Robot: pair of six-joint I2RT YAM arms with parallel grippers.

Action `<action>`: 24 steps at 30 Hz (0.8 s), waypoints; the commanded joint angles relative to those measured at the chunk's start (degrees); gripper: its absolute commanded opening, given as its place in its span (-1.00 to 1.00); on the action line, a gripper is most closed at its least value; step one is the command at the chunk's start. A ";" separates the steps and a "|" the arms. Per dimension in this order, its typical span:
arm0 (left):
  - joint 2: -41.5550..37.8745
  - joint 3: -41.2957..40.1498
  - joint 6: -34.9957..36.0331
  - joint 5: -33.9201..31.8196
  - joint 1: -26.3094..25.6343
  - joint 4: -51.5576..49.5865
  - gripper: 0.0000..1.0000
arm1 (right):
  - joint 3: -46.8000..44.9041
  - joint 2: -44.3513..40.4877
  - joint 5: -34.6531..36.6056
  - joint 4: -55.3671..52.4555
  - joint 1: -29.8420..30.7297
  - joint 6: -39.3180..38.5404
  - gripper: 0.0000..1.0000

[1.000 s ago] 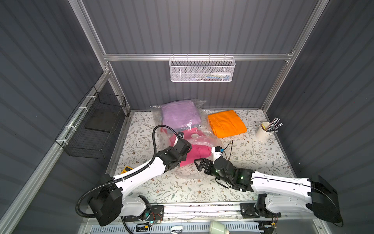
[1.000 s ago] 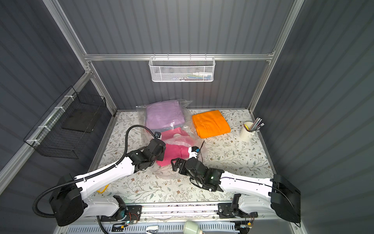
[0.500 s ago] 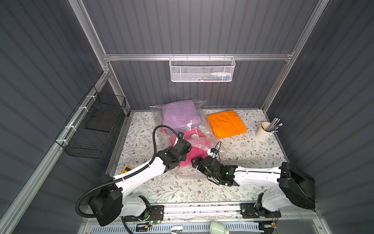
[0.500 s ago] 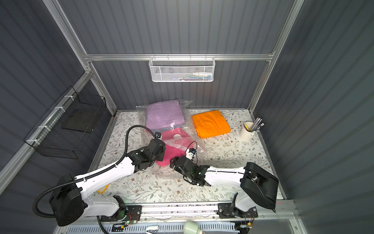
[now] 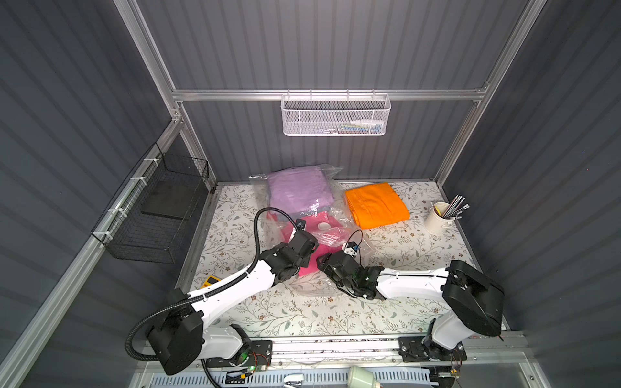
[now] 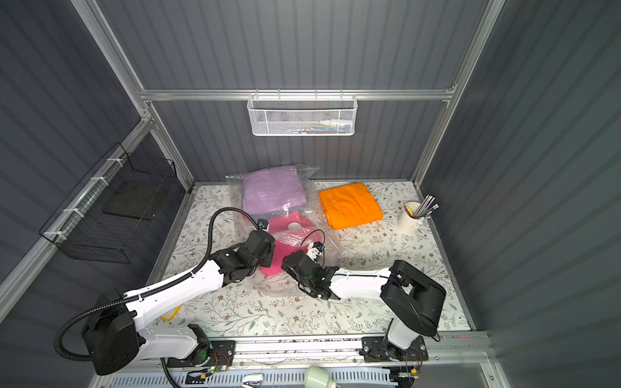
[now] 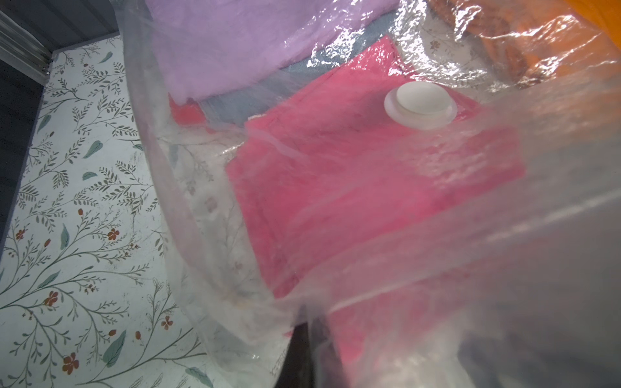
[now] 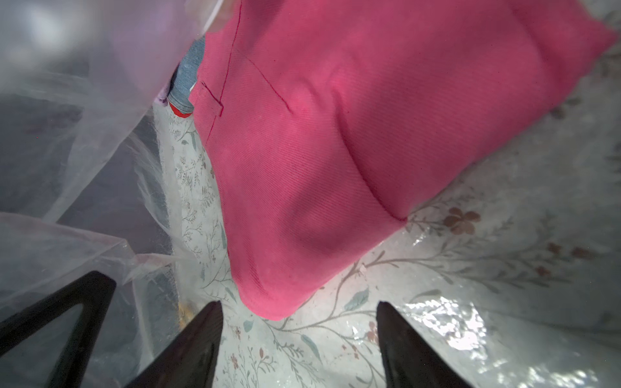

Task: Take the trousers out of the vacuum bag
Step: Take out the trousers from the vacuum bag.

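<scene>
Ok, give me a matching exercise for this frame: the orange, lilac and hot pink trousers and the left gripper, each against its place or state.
1. orange trousers
2. lilac trousers
3. hot pink trousers
4. left gripper

A. shut on the vacuum bag film
B. on the table, outside the bag
C. in the bag, at its far end
D. corner just ahead of the open right gripper

Pairs: 1-B, 2-C, 3-D, 4-A.
</scene>
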 commanded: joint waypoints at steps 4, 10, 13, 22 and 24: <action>-0.88 2.81 1.45 0.62 0.43 0.41 -1.00 | -0.43 1.22 1.07 0.48 -0.10 1.22 0.51; 0.44 4.16 1.72 1.62 0.41 0.71 -1.00 | -0.96 -6.32 7.34 -4.04 3.45 -3.43 0.55; 1.02 5.14 1.90 2.04 0.45 0.46 -1.00 | -1.90 -8.03 8.31 -5.02 5.80 -2.17 0.55; 0.50 6.03 2.68 3.03 0.43 0.19 -1.00 | -0.65 -1.12 5.66 -0.07 7.83 0.46 0.55; 0.24 5.72 2.67 3.11 0.44 0.21 -1.00 | 0.51 0.41 4.99 0.10 7.15 -0.39 0.55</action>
